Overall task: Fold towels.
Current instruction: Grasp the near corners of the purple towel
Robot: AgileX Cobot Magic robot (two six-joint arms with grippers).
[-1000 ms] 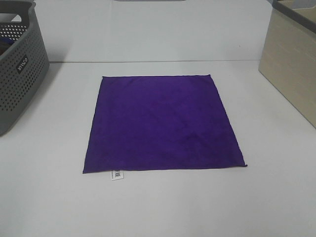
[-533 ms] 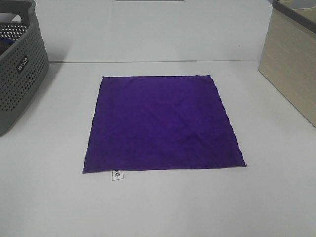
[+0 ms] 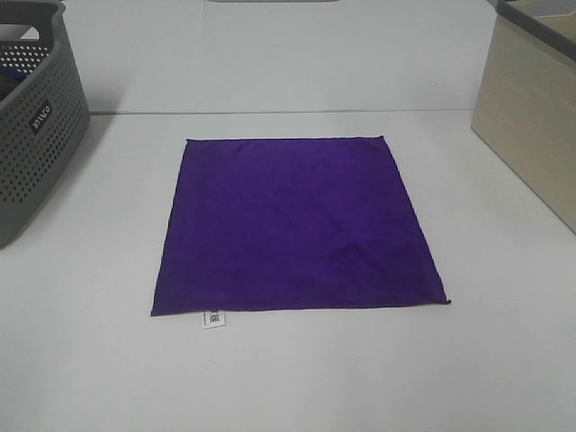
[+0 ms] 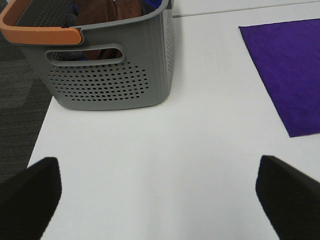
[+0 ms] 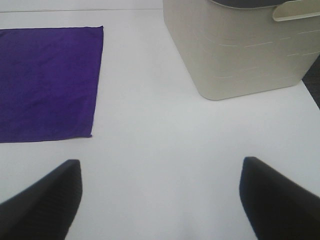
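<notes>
1. Smack in the middle of the bench [image 3: 297, 378] is the purple towel [image 3: 297, 225]. It's spread flat in a single layer with no fold in it yet, and its sides run pretty much square with the bench edges.
2. A little white tag [image 3: 213, 319] pokes out of the towel's near edge, close to its near-left corner, and lies on the white bench top. There's print on it, but it's too small to read.
3. The left gripper [image 4: 160, 195] is released, with its dark fingers [image 4: 30, 197] spread wide and nothing but bare bench between them. It hangs by the left edge of the bench. The towel's near-left corner is off to one side, clear of the fingers.
4. The right gripper [image 5: 160, 200] is the same deal: wide apart and empty over bare bench toward the right edge. The towel's near-right corner is apart from it.
5. A grey basket [image 3: 36, 126] with holes all over sits at the left edge toward the far-left corner, well apart from the towel. The left wrist view shows an orange handle [image 4: 40, 30] on it and some brown cloth [image 4: 105, 12] inside.
6. A beige bin [image 3: 531, 135] stands at the right edge toward the far-right corner, also well clear of the towel.
</notes>
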